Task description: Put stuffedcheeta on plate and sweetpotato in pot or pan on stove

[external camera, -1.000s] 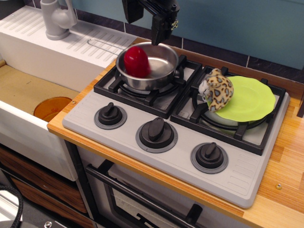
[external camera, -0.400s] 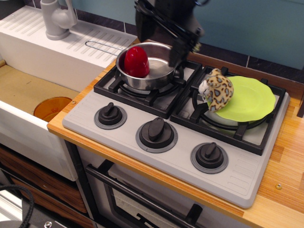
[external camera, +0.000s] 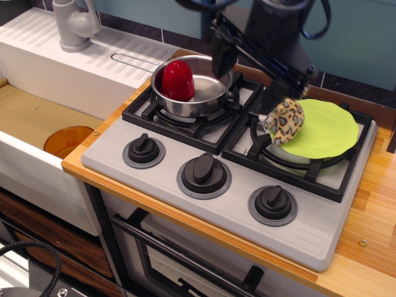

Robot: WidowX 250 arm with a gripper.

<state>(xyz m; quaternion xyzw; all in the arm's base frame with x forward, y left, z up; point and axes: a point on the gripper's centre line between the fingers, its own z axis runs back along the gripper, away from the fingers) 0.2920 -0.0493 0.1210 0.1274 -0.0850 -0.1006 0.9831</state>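
The glossy red sweetpotato (external camera: 178, 80) stands inside the steel pan (external camera: 207, 99) on the stove's (external camera: 204, 213) back-left burner. The spotted stuffedcheeta (external camera: 286, 122) lies on the left rim of the lime-green plate (external camera: 327, 131), which sits on the right burner. My gripper (external camera: 250, 79) hangs between pan and plate with its jaws wide apart and nothing in them. Its left finger is over the pan's right rim. Its right fingertip (external camera: 279, 98) is just above the stuffedcheeta's head and hides part of it.
The pan's wire handle (external camera: 133, 59) points left over the white drainboard (external camera: 74, 62). A grey faucet (external camera: 74, 25) stands at the back left. An orange disc (external camera: 68, 141) lies in the sink. Three black knobs (external camera: 203, 168) line the stove front. The wooden counter (external camera: 371, 216) continues right.
The gripper has moved right and down, from behind the pan to the gap between pan and plate, with its right finger now over the stuffedcheeta. The objects have not moved.
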